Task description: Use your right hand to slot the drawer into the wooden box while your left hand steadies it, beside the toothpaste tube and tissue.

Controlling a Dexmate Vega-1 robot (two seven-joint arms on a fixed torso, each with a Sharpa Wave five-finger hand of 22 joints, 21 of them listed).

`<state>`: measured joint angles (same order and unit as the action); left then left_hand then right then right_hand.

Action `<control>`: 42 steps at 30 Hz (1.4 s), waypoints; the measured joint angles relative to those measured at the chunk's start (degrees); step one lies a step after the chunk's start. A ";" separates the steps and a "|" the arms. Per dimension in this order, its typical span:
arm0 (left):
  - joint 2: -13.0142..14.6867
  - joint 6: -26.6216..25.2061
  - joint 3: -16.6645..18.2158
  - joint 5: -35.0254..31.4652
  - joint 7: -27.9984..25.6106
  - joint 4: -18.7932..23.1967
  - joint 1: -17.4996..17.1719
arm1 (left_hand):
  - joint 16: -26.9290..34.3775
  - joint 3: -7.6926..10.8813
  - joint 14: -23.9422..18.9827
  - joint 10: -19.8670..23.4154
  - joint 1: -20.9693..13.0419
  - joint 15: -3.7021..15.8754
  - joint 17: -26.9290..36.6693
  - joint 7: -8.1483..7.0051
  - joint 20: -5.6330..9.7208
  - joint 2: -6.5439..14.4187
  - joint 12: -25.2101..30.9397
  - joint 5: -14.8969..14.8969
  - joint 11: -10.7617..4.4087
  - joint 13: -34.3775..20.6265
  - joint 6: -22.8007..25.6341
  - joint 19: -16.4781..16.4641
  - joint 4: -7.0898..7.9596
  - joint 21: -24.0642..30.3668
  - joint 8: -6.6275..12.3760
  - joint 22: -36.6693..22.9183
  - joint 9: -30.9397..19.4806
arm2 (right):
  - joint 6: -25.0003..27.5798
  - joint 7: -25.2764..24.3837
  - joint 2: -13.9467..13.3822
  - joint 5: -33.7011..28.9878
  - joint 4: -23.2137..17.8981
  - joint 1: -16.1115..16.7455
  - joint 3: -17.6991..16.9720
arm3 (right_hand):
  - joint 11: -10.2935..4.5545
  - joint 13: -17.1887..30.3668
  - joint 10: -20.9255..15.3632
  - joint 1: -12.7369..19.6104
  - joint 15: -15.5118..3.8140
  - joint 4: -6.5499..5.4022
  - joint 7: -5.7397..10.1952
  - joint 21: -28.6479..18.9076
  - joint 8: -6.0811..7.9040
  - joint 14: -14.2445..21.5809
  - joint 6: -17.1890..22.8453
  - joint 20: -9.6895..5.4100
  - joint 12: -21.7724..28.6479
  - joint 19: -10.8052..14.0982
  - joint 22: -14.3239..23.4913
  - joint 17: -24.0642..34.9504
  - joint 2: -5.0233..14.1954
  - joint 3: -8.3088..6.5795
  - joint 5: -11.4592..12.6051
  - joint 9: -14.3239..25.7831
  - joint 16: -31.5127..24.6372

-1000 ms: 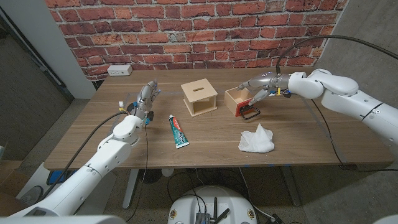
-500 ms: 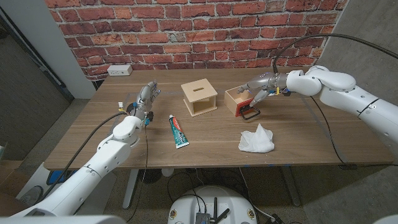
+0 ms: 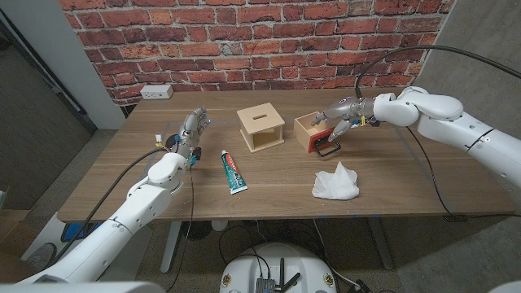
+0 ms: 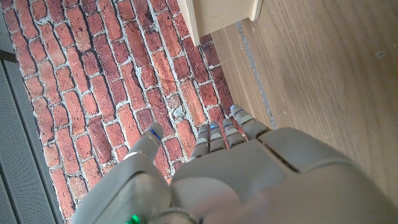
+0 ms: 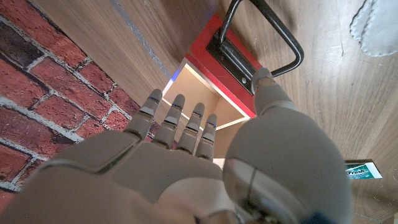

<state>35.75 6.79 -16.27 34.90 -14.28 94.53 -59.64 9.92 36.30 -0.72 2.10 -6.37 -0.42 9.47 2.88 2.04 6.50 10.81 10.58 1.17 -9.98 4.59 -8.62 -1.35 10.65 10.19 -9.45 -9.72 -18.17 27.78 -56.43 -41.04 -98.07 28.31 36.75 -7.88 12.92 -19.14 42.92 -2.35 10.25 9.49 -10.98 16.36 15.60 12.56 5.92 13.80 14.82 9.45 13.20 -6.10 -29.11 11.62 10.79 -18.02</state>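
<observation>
Where the head view looks down, the drawer (image 3: 311, 131) sits right of the wooden box (image 3: 260, 129), with the right hand (image 3: 340, 122) spread over its red front; toothpaste (image 3: 234, 171) and tissue (image 3: 335, 182) lie nearer. Left hand (image 3: 190, 130) stands apart, fingers loosely spread, holding nothing. From the right wrist view, fingers (image 5: 180, 121) reach over the drawer's open top, thumb by the black handle (image 5: 264, 37).

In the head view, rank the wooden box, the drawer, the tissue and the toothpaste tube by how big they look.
1. Wooden box, largest.
2. Tissue and drawer: they look about alike; the right hand covers part of the drawer, so I won't rank them.
3. Toothpaste tube, long but thin, smallest.
</observation>
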 measured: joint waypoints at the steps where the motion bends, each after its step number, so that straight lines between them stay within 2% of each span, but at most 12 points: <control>1: 0.01 -0.02 0.00 0.02 -0.01 0.02 -0.02 | 0.00 0.00 0.00 0.00 0.00 0.00 0.00 0.00 0.00 0.00 0.00 0.00 0.00 0.00 0.00 0.00 0.00 0.00 0.00 0.00 0.00 | -0.09 -0.06 0.04 -0.18 0.01 0.00 0.06 | 0.00 0.00 0.00 0.00 0.04 0.00 0.00 0.00 0.23 0.04 0.00 0.00 0.00 0.00 0.00 0.00 0.00 0.00 0.00 0.00 -0.17; 12: 0.02 -0.09 -0.10 0.34 0.18 0.09 -0.33 | 0.00 0.24 -0.21 0.00 0.00 -0.21 0.00 0.00 0.00 0.00 0.00 0.00 0.00 0.00 0.00 0.00 -0.24 0.00 0.00 0.00 0.00 | -0.58 -0.19 0.65 -1.61 0.45 -0.34 0.81 | -0.31 -0.15 -0.31 0.61 -0.01 0.00 0.25 0.00 0.45 0.62 0.26 -0.32 0.00 -0.29 0.00 -0.01 0.16 0.00 0.00 0.00 -0.22; 33: 0.05 -0.30 -0.36 0.76 0.59 -0.01 -0.53 | 0.00 0.79 -0.52 0.00 0.00 0.11 0.00 0.00 0.01 0.00 0.00 0.00 0.00 0.00 0.00 0.01 -0.16 0.00 0.00 0.00 0.00 | -1.52 0.58 2.20 -3.18 2.40 -1.83 2.40 | -0.44 -0.14 -1.86 1.20 -0.04 -0.45 0.50 0.00 0.45 3.13 0.94 -1.64 0.00 1.04 0.00 -0.01 0.16 0.45 -0.45 0.00 -1.45; 37: 0.05 -0.35 -0.45 0.82 0.68 -0.11 -0.53 | 0.00 0.78 -0.52 0.00 0.00 0.11 0.00 0.00 0.01 0.00 0.00 0.00 0.00 0.00 0.00 0.01 -0.16 0.00 0.00 0.00 0.00 | -1.51 -0.11 2.23 -3.83 2.51 -1.83 2.52 | -0.97 -0.14 -3.01 1.66 -0.14 -0.45 0.74 0.00 0.45 3.97 2.20 -2.30 0.00 1.70 0.00 0.27 0.61 0.45 -0.45 0.00 -1.73; 39: 0.05 -0.47 -0.48 0.85 0.75 -0.13 -0.53 | 0.00 0.78 -0.52 0.00 0.00 0.11 0.00 0.00 0.01 0.00 0.00 0.00 0.00 0.00 0.00 0.01 -0.16 0.00 0.00 0.00 0.00 | -1.51 -0.48 2.22 -4.10 2.52 -1.77 2.57 | -0.72 -0.14 -3.38 1.97 0.11 -0.45 0.72 0.00 0.45 4.21 2.76 -2.77 0.00 2.17 0.00 0.28 0.89 0.45 -0.82 0.00 -1.73; 42: 0.07 -0.61 -0.52 0.91 0.82 -0.19 -0.48 | 0.00 0.78 -0.51 0.00 0.00 0.11 -0.01 0.00 0.01 0.00 0.00 0.00 0.00 0.00 0.00 0.01 -0.16 0.00 0.00 0.00 0.00 | -1.51 -1.19 2.13 -4.72 2.47 -1.55 2.64 | -1.03 -0.14 -3.68 2.26 -0.05 -0.45 0.84 0.00 0.45 4.50 2.88 -3.07 0.00 2.47 0.00 0.28 0.61 0.45 -0.82 0.00 -2.12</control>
<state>35.82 6.18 -16.80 35.81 -13.46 94.34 -60.12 9.92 37.08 -1.24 2.09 -6.37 -0.31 9.46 2.88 2.05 6.50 10.81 10.58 1.17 -9.98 4.58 -8.62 -1.51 10.65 10.19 -9.45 -9.72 -19.67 26.59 -54.31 -45.76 -95.60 26.77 39.39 -8.91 12.79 -22.82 45.18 -2.41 9.81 10.33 -10.98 16.81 20.10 15.44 2.85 13.79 17.29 9.45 13.48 -5.49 -28.67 10.80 10.78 -20.14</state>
